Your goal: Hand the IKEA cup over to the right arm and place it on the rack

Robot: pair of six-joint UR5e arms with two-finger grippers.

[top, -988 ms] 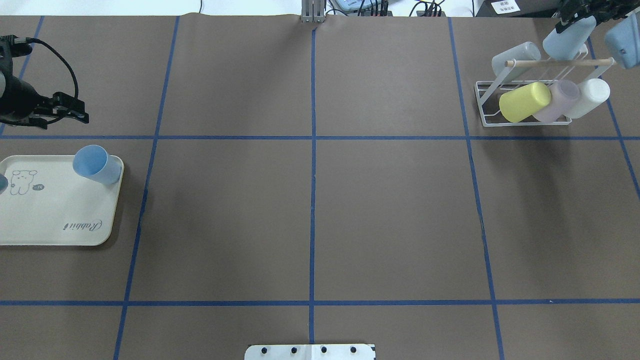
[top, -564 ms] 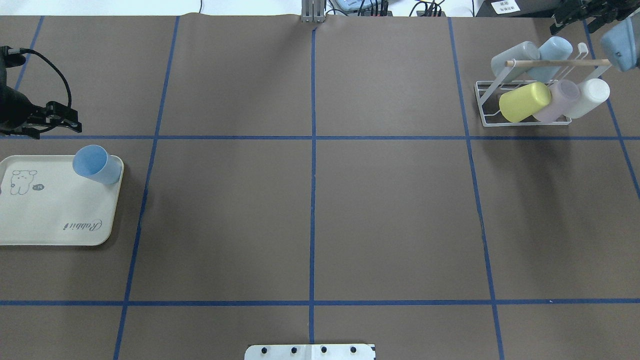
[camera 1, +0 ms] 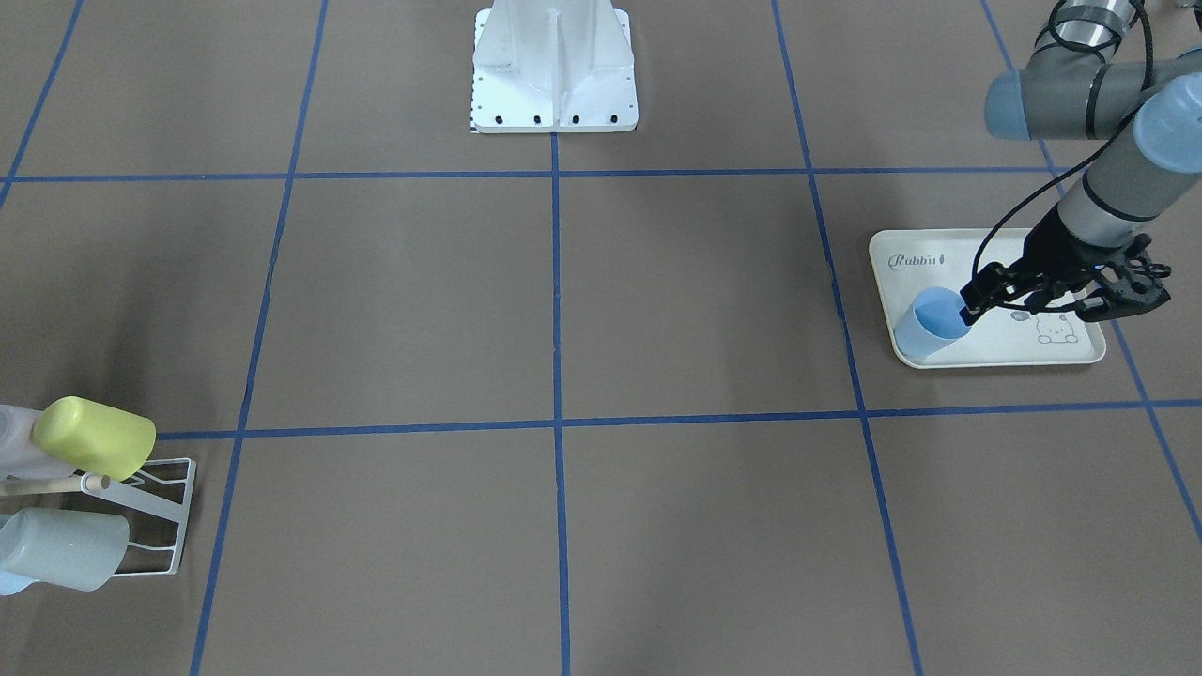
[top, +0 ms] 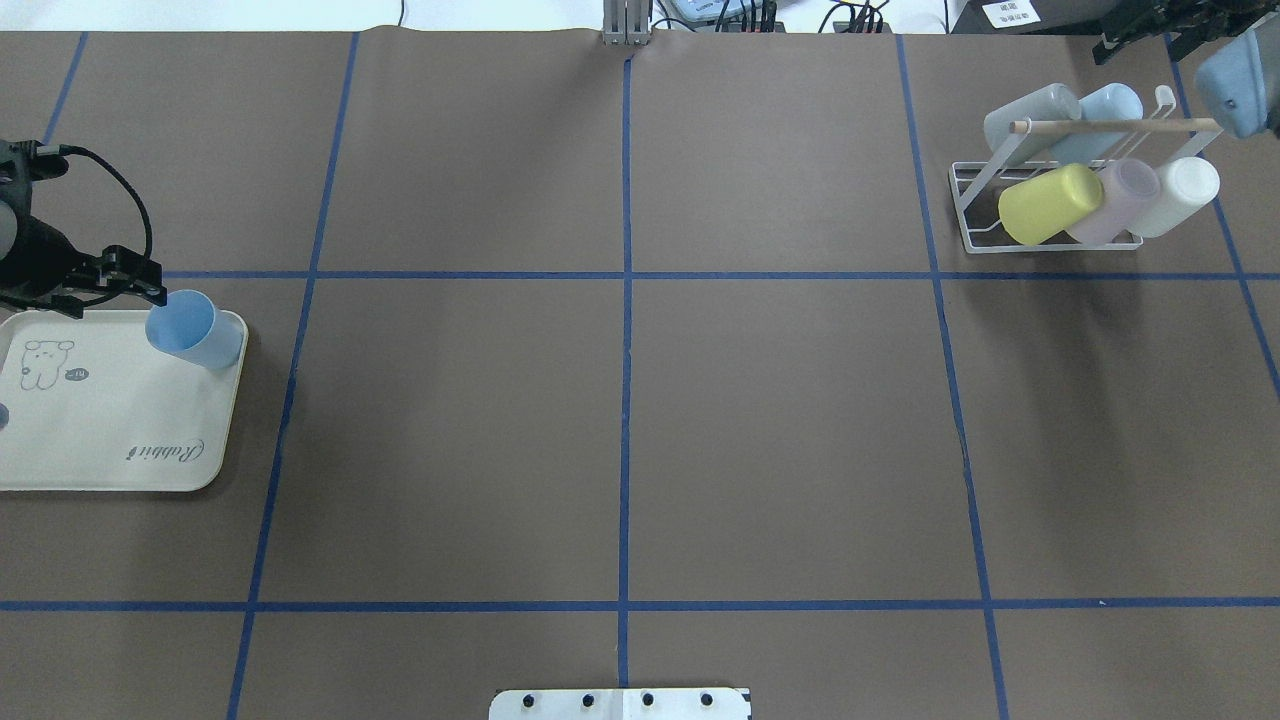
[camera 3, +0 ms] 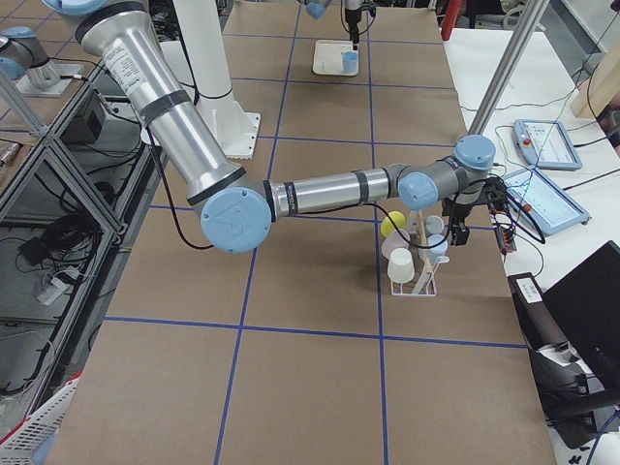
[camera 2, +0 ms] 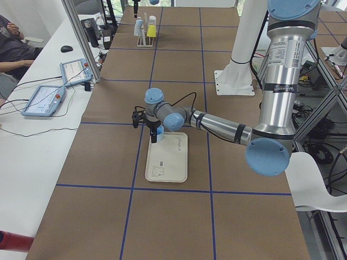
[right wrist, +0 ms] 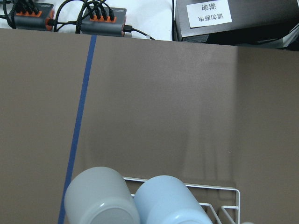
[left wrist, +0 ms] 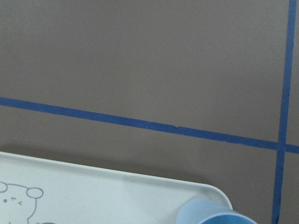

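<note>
Left gripper (top: 152, 285) spread open, empty, tips at the rim of blue cup (top: 190, 328), which stands upright on tray (top: 120, 420), far-right corner. Looks staged for a rim grab. Right gripper (camera 3: 455, 232) hangs above rack (top: 965, 200), far right. Its fingers are open.

Left gripper (top: 112, 285) nearer blue cup (top: 192, 326)

Cursive "Rabbit" on the cream tray (camera 1: 1033, 352), upside-down label (right wrist: 209, 11) on black box (right wrist: 261, 23) legible
</note>
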